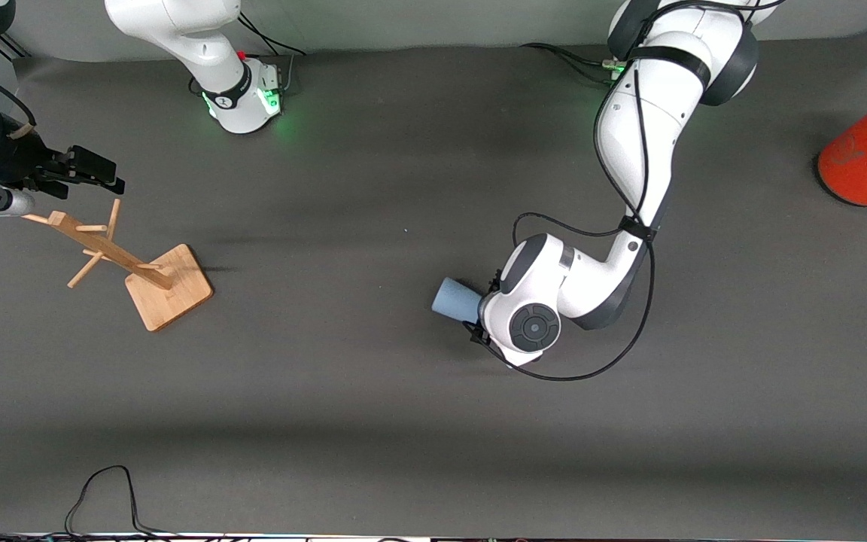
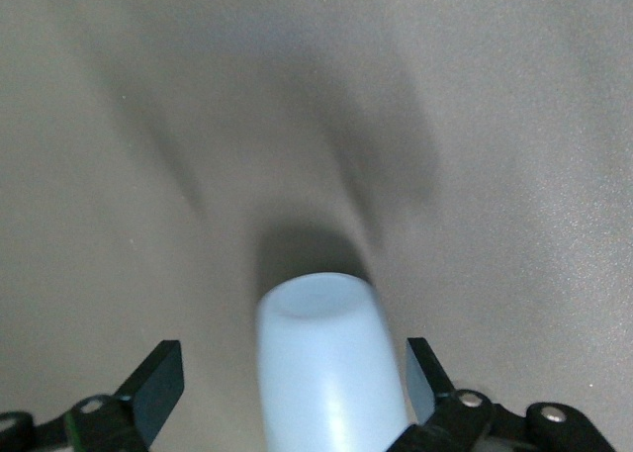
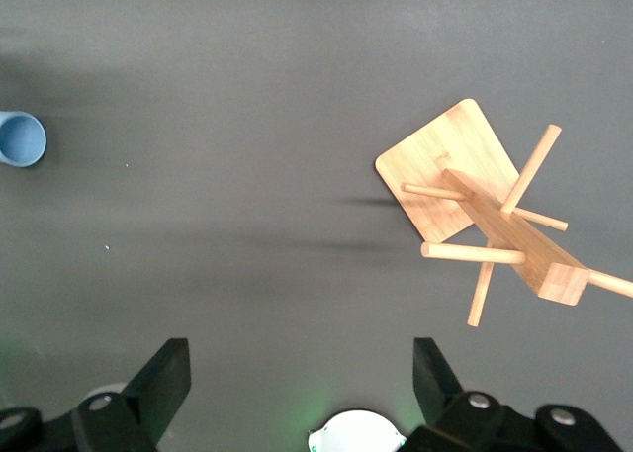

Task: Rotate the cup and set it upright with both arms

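Cup, front view: small pale blue smooth tapered tumbler (image 1: pixel 457 299) lies on its side on the dark grey counter (image 1: pixel 373 421), just right of frame centre; only its open rim end shows.
Cup axis, front view: roughly level across the frame, rim toward the right arm's end of the counter, base end hidden under the left arm's white wrist.
Left end effector, front view: (image 1: pixel 479 316) down at the cup, mostly hidden by the wrist.
Right end effector, front view: (image 1: pixel 114 177) at the upper left edge, over the pale wooden peg rack (image 1: pixel 144 267); that arm waits.
Left wrist view: cup (image 2: pixel 331 368) at bottom centre, between the two black fingers (image 2: pixel 158 388); left end effector (image 2: pixel 292 398) spread wide, fingers apart from the cup's sides.
Right wrist view: right end effector (image 3: pixel 302 383) wide and empty; cup (image 3: pixel 20 138) small at the left edge, well apart.
Nearer arm: left, by judgement already placed to close.
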